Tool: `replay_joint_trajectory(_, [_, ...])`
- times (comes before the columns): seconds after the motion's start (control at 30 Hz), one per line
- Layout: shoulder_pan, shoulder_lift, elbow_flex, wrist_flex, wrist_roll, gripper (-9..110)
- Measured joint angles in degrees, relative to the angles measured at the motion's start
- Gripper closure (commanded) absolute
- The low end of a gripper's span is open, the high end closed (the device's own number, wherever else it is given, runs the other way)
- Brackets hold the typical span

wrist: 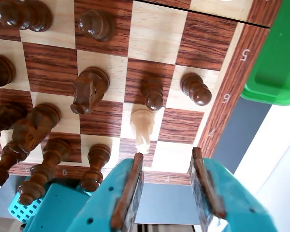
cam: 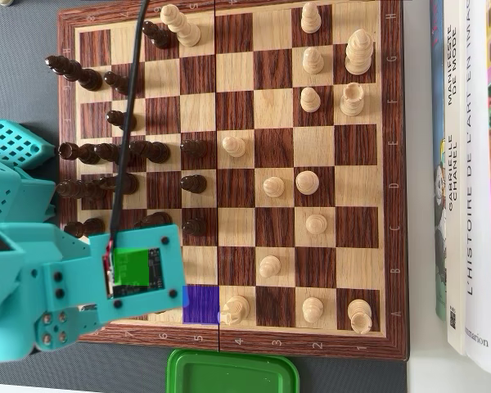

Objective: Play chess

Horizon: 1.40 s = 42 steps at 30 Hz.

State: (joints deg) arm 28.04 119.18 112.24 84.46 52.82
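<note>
While poised over the board (wrist: 217, 72), gripper (wrist: 167, 162) partly open, clasping nothing; pale pawn (wrist: 142, 126) at twelve o'clock of the fingertips, perhaps just clear of them.

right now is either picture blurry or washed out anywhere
Wrist view: the near fingers and dark pieces at the left edge are soft, the white area at lower right is overexposed. Overhead view: sharp and evenly lit, with a solid blue patch on the chessboard.

Bright, even daylight — soft shadows, wrist view slightly blurred.
</note>
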Motion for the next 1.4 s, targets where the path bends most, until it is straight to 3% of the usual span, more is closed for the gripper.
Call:
replay_joint_trajectory(0.27, [0.35,6.86,-3.16,2.72,0.0,97])
replay_joint_trajectory(0.43, [-1.05,10.63,-3.16,2.72,0.62,98])
replay_joint_trajectory(0.8, [-14.68,18.46,-3.16,1.58,19.34,98])
replay_joint_trajectory(1.07, [-23.99,22.15,-0.79,-9.93,31.29,98])
replay_joint_trajectory(1.4, [-29.0,28.65,11.6,-35.6,35.24,98])
